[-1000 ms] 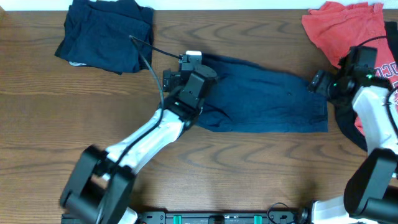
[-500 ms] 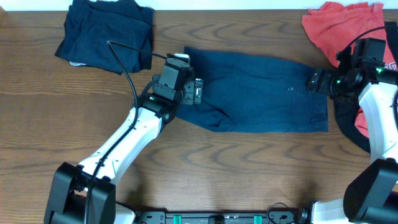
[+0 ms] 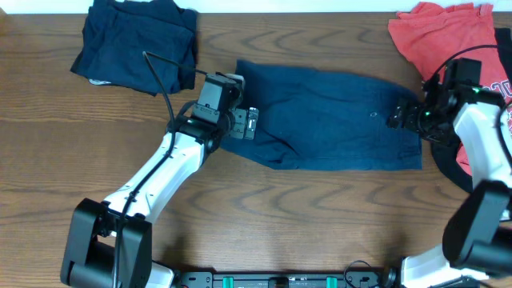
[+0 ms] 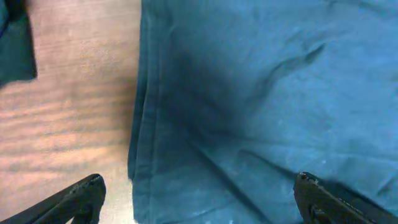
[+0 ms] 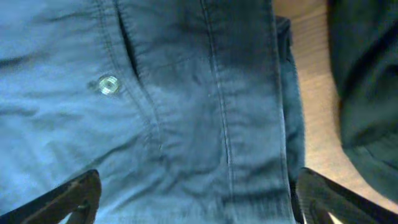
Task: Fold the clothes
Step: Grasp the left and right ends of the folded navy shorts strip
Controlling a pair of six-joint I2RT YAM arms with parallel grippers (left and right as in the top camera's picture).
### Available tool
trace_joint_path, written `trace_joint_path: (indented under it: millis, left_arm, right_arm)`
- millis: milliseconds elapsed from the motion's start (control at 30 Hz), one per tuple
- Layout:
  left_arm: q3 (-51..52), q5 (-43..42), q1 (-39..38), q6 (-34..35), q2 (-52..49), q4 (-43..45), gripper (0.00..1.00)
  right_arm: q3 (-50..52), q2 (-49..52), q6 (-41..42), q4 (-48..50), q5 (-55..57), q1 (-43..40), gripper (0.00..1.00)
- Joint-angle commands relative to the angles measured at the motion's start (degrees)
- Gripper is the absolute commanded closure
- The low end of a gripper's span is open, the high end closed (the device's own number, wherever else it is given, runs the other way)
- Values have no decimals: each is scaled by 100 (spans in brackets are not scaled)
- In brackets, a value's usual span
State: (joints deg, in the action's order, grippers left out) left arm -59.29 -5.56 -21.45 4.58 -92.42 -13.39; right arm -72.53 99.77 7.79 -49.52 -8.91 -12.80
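White lettering [image 3: 503, 86] on coral-red T-shirt [image 3: 448, 36], cut by frame edge, too small to read

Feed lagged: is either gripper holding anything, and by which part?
Nothing is held. The left gripper and right gripper stand open over opposite ends of the navy shorts.

We look down on a brown wooden tabletop [image 3: 320, 216] with wavy, darker grain. Beyond the left end effector [image 3: 244, 124] and the right end effector [image 3: 398, 118], a narrow white strip [image 3: 288, 6] runs along the far edge. On the near side of both, a black rail [image 3: 288, 280] with small green parts borders the tabletop. In the left wrist view, bare wood lies left of the end effector. In the right wrist view, a slim band lies right of it. The light is soft and even.
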Motion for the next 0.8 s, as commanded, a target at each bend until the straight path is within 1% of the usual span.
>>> trace_joint_path:
  millis: [0, 100, 267, 333, 500, 567, 633, 667, 700, 767]
  left_arm:
    - [-138, -503, 76, -238, -109, 140, 2]
    - [-380, -756, 116, -334, -337, 127, 2]
    - [-1021, -1445, 212, -503, -951, -122, 2]
    - [-1261, -1615, 247, -501, -1220, -181, 0]
    - [-1445, -1635, 348, -498, -1556, -201, 9]
    - [-1445, -1652, 413, -501, -1606, -225, 14]
    - [-1445, -1735, 481, -505, -1665, -243, 25]
    - [-1445, -1829, 516, -503, -1698, -245, 34]
    - [-1445, -1923, 553, -503, -1735, -243, 50]
    - [-1445, -2072, 612, -503, -1838, -227, 69]
  right_arm:
    - [59, 319, -101, 140, 52, -44, 8]
    - [59, 487, 26, 236, 50, -44, 12]
    - [59, 535, 105, 258, 52, -107, 23]
    - [59, 535, 197, 236, 52, -195, 25]
    - [59, 535, 225, 125, 46, -463, 26]
    - [59, 535, 221, 103, 26, -566, 26]
    - [59, 535, 175, 107, -42, -647, 25]
    - [59, 535, 151, 127, -94, -682, 25]
    - [59, 535, 151, 142, -107, -706, 25]
    - [59, 535, 151, 175, -120, -730, 26]
